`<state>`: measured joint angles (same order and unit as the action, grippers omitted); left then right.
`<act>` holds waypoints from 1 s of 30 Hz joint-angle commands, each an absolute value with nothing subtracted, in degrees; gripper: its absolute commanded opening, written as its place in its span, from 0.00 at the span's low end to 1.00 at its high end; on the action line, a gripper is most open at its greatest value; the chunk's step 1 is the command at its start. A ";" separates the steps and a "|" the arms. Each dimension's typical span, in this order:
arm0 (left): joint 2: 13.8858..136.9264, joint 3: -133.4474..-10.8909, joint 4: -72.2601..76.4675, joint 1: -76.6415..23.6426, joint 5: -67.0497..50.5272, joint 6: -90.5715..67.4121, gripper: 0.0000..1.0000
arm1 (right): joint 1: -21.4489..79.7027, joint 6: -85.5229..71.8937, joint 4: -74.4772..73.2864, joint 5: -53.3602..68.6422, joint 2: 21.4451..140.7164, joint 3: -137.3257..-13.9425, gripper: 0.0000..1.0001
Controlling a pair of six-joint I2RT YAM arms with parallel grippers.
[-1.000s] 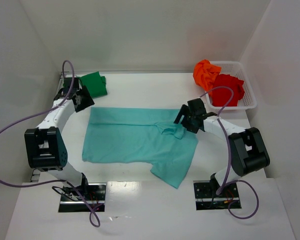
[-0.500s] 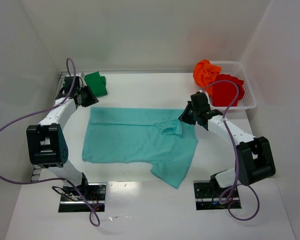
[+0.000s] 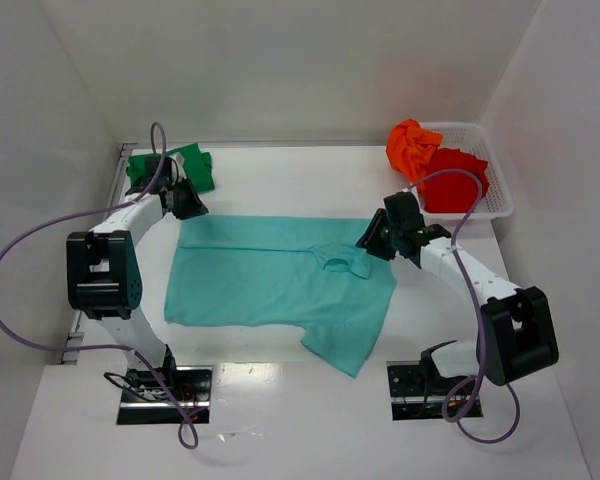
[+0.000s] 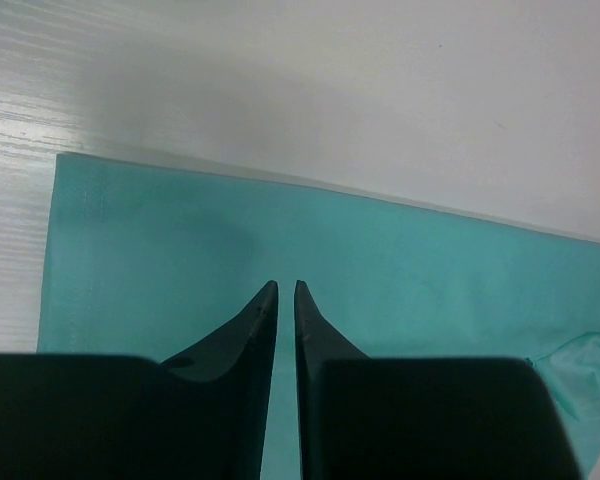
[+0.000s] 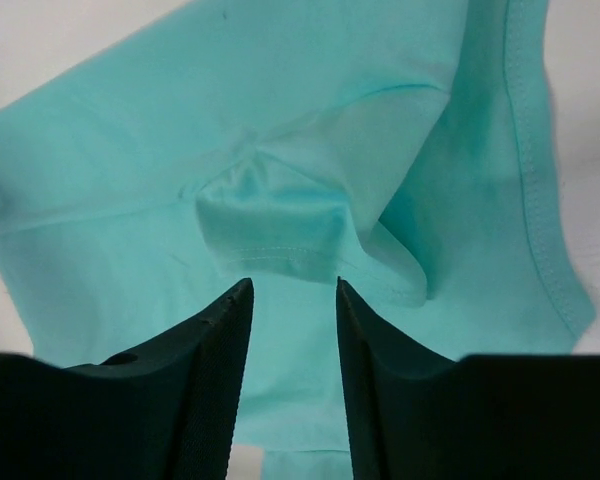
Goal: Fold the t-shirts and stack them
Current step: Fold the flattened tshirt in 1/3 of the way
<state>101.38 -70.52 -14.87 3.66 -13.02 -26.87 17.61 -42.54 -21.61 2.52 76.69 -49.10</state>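
- Step in hand: folding the light teal t-shirt point(image 3: 270, 280). It lies spread on the table point(image 3: 280, 180) between the two arms. It is mostly flat, with one sleeve sticking out at the near right and a small rumpled fold near its right edge.
- Left gripper point(image 4: 285, 285): it sits low over the shirt's far left corner. The fingers are drawn almost together, with only a thin slit between them. No cloth is caught in the slit, and the tips do not pinch the fabric below.
- Right gripper point(image 5: 288, 285): the jaws stand partly apart and hold nothing. They are aimed at the rumpled fold, just short of it.
- Other task items: the dark green t-shirt point(image 3: 202, 165) lies folded at the far left corner. The bright orange t-shirt point(image 3: 412, 145) and the red t-shirt point(image 3: 455, 185) sit bunched in the white mesh basket point(image 3: 502, 190) at the far right.
- Next move, as judged: each gripper needs a firm pinch on the far edge, left and right. Both then lift together and carry that edge toward the near side to make an even fold.
- Caution: the rumpled fold is likely to crease if it is not smoothed first.
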 commanded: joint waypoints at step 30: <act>106.08 -75.06 -13.97 3.78 -15.73 -24.43 0.08 | 30.67 -42.62 -13.72 2.28 94.14 -55.46 0.05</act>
